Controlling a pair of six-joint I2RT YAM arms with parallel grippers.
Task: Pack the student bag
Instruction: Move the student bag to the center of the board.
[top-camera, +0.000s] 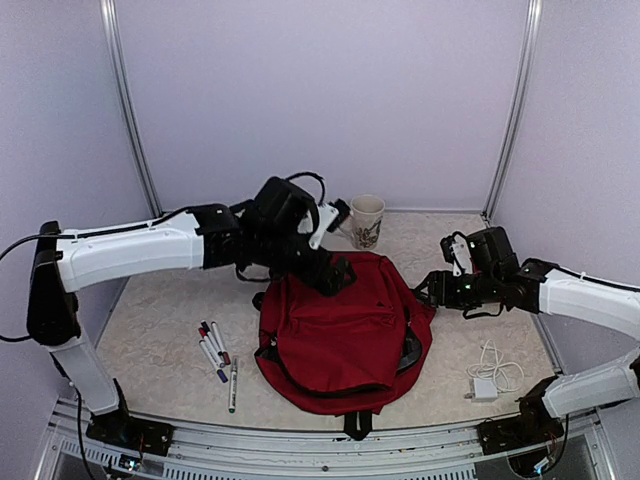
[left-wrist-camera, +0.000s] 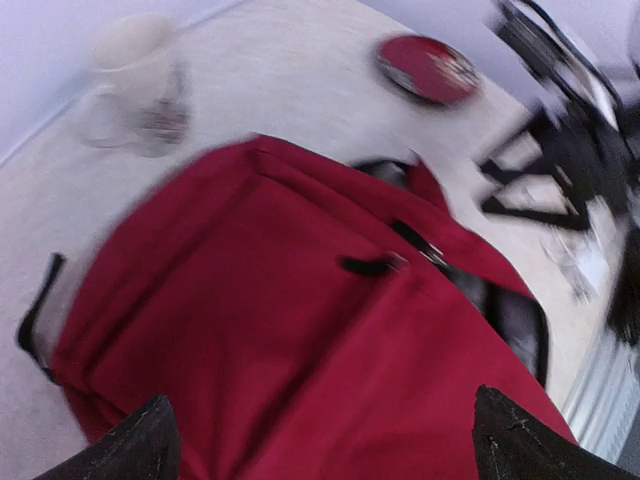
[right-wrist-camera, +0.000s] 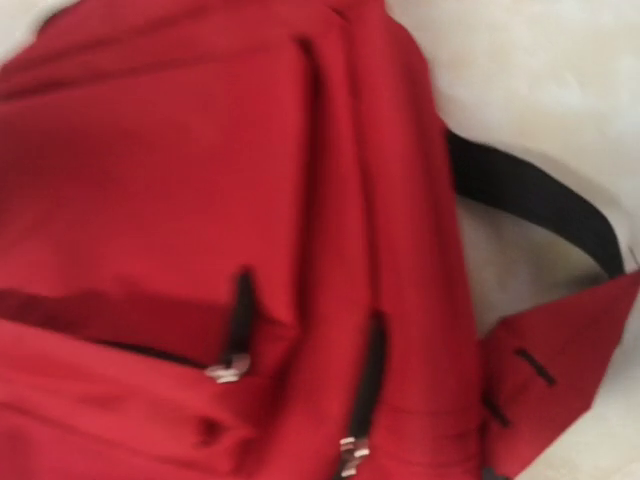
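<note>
Fingers (left-wrist-camera: 140, 448) of the left gripper (left-wrist-camera: 325, 452) stand spread wide with nothing held between them. Their two black tips frame the red cloth of the student bag (top-camera: 335, 340), which lies below and between them, and whether they touch it cannot be told. From above, this gripper hangs over the bag's far edge. The right gripper (top-camera: 432, 288) sits just beside the bag's right edge, toward its far corner. Its fingers are apart but do not show in its own wrist view, and the top view is too dark and small there, so I cannot tell whether they are on the cloth.

The pale marbled table (top-camera: 150, 320) carries everything. The bag lies flat on it between the two arms with its front pocket facing up. The right wrist view, blurred, shows two black zippers with metal pulls (right-wrist-camera: 228, 370) and a black strap (right-wrist-camera: 540, 200) running out from the bag's side onto the table.

A cream printed mug (top-camera: 366, 220) stands upright just beyond the bag's far edge. A white charger (top-camera: 487, 385) with its looped cable lies well to the right of the bag. A cluster of markers (top-camera: 213, 350) lies left of the bag, with a single pen (top-camera: 233, 385) nearer to the bag's near-left curve
</note>
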